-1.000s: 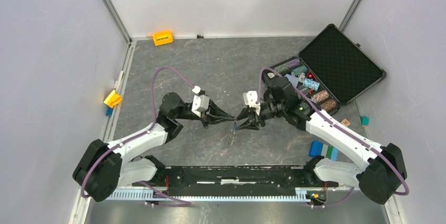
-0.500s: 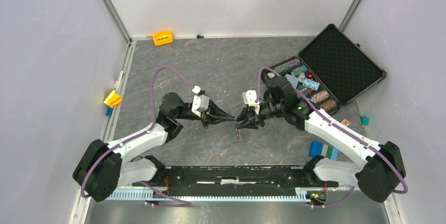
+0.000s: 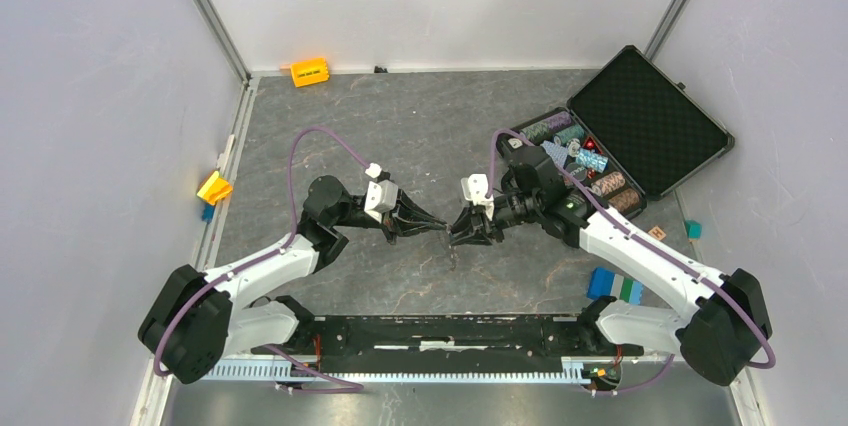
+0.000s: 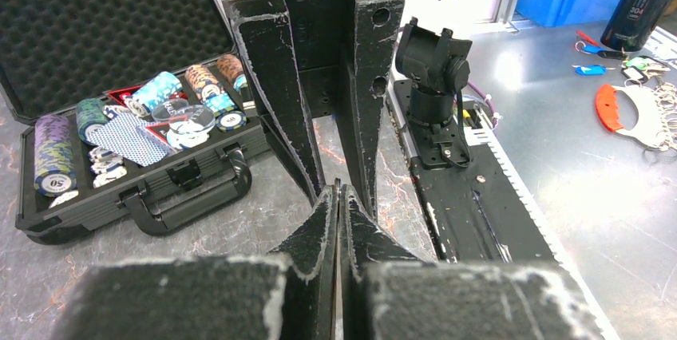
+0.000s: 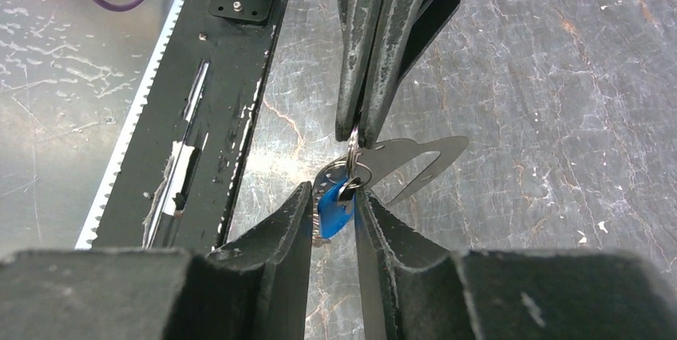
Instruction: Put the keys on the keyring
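Right wrist view gives us the closest look at the silver wire keyring (image 5: 352,151): its upper edge is clamped in the left gripper (image 5: 358,134), whose two black fingers are pressed flat together on it. Just below the ring and touching it is a blue-headed key (image 5: 334,203), and a flat silver piece with a long cut-out sticks out sideways from the same spot. We cannot tell whether the blue one is threaded on the ring. The right gripper (image 5: 334,192) has a finger close on each side of the blue head. The gaps there are so thin that we cannot tell whether it is pinching the key or only flanking it.

From the top external view, the two grippers meet tip to tip above the grey marbled table (image 3: 400,136), holding this cluster well to the left of the open black foam-lined case (image 3: 650,111) and slightly nearer to us. Stacks of poker chips (image 3: 560,131) fill the case's lower half. An orange block (image 3: 309,72) lies far to the left of the case against the back wall, and a blue-and-green block (image 3: 613,287) lies on the near side of the case
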